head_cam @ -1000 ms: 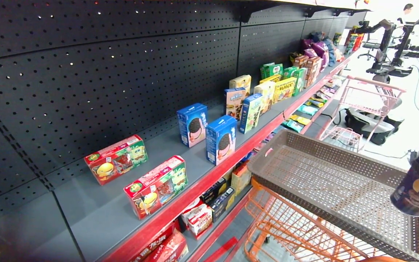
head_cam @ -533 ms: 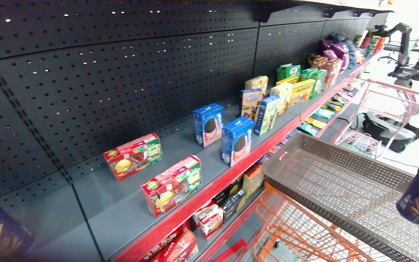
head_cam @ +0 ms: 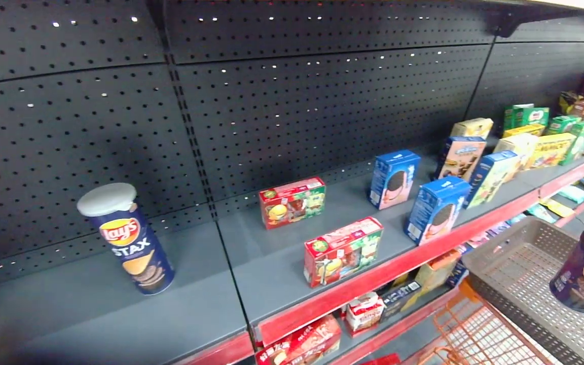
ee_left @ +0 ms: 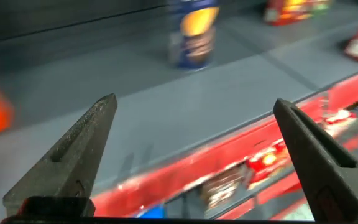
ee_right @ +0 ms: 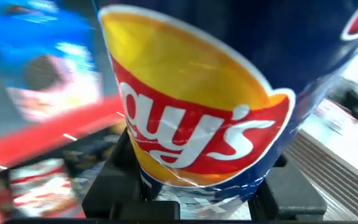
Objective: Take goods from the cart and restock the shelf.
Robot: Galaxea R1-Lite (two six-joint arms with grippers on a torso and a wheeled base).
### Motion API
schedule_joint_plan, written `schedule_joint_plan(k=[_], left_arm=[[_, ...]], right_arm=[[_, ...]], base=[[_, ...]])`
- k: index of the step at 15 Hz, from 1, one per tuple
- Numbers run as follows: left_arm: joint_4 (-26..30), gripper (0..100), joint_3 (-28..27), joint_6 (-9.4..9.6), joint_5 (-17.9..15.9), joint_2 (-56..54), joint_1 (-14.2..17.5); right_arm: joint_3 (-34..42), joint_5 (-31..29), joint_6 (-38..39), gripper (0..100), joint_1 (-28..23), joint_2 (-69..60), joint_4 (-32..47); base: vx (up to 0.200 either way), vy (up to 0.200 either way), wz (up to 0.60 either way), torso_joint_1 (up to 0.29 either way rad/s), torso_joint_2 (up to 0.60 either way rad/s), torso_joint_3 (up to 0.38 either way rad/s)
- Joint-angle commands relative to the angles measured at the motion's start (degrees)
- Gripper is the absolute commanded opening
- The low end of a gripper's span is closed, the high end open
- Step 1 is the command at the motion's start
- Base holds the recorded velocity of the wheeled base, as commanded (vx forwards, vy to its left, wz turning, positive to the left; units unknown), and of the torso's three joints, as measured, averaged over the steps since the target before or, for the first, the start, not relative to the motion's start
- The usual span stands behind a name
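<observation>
A grey shelf (head_cam: 282, 253) spans the frame, with an orange cart (head_cam: 474, 334) at lower right. There, the right end effector (ee_right: 197, 199) clamps a dark chip can (head_cam: 578, 279), likely light, stiff, slick and crushable, best gripped mid-body. 1 blue can (head_cam: 130, 238) stands on the shelf at left. The left end effector (ee_left: 194, 106) hangs with its jaws apart.

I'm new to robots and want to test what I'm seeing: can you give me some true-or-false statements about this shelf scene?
1. A blue chip can stands on the shelf. True.
2. The left gripper holds a red box. False: it is open and holds nothing.
3. The right gripper is clamped on a second chip can. True.
4. The two blue boxes lie flat. False: both stand upright.
</observation>
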Motion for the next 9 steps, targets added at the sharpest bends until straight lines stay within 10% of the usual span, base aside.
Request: schedule_joint_plan(k=[1, 9], left_arm=[[0.0, 100, 0.0, -0.01, 0.0, 0.0, 0.1], [0.0, 100, 0.0, -0.01, 0.0, 0.0, 0.1]], right_arm=[[0.0, 0.0, 0.0, 0, 0.1, 0.0, 0.1], [-0.6, 0.9, 0.0, 0, 0.5, -1.8, 1.0]], base=[[0.000, 0.000, 0.60, 0.002, 0.00, 0.002], [0.000, 0.000, 0.45, 0.002, 0.00, 0.001]])
